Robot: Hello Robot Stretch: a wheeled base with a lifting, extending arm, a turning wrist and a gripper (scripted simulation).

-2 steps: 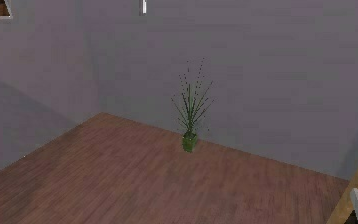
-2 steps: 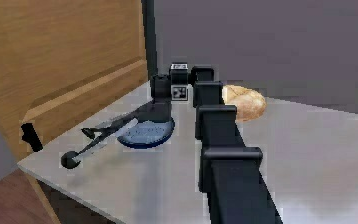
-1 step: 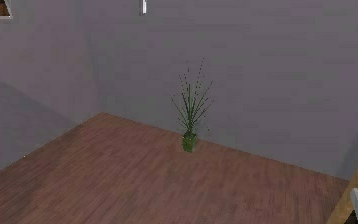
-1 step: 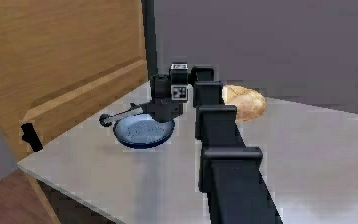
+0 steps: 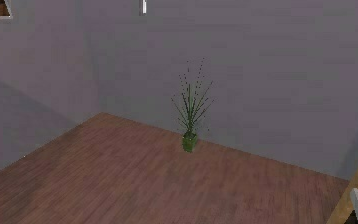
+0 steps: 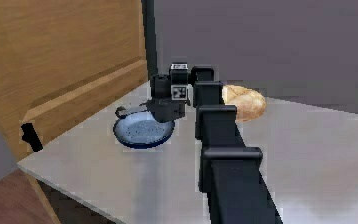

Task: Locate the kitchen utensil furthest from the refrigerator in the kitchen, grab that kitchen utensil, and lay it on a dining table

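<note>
In the arm side view my arm [image 6: 222, 150] reaches out over a grey tabletop [image 6: 317, 160]. The gripper [image 6: 159, 108] sits at its far end, left of two white marker squares [image 6: 190, 73]. A round blue dish [image 6: 142, 130] lies on the tabletop at the gripper's far end. A thin grey piece [image 6: 127, 108] sticks out at the dish's left rim; what it is cannot be made out. I cannot tell whether the gripper holds anything.
A brown loaf [image 6: 244, 102] lies on the table beyond the arm. A tall wooden panel [image 6: 67, 60] rises on the left, with a small dark object [image 6: 30, 136] by the table's left edge. In the forward view a potted grass plant [image 5: 190, 120] stands on wooden floor [image 5: 137, 180] near grey walls.
</note>
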